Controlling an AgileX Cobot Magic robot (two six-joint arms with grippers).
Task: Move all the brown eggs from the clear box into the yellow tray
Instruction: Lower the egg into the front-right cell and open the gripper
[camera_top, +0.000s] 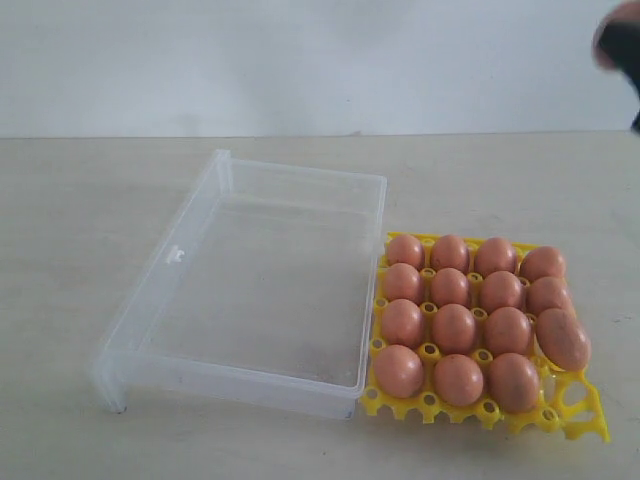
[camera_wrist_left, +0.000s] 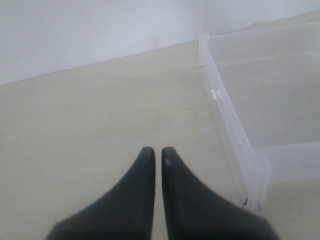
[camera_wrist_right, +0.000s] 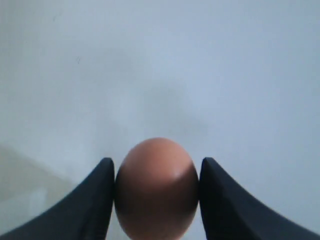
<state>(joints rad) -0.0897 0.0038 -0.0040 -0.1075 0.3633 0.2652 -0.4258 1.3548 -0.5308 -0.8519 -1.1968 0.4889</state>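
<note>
Brown eggs (camera_top: 453, 328): my right gripper (camera_wrist_right: 157, 165) clamps the last, left gripper (camera_wrist_left: 158, 152) pinched together empty; next, I judge, the vacant five-o'clock cell of the yellow tray (camera_top: 590, 425).

Right gripper (camera_wrist_right: 156, 192) clamped on a brown egg (camera_wrist_right: 156, 187)

Its two dark fingers (camera_wrist_right: 97, 200) pressed the egg's sides, against a pale, blurred backdrop.

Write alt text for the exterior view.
Fifteen brown eggs fill the yellow tray, leaving only its near right corner cell free. The clear box beside it on the left holds no eggs, and a blurred dark shape shows at the upper right edge.
</note>
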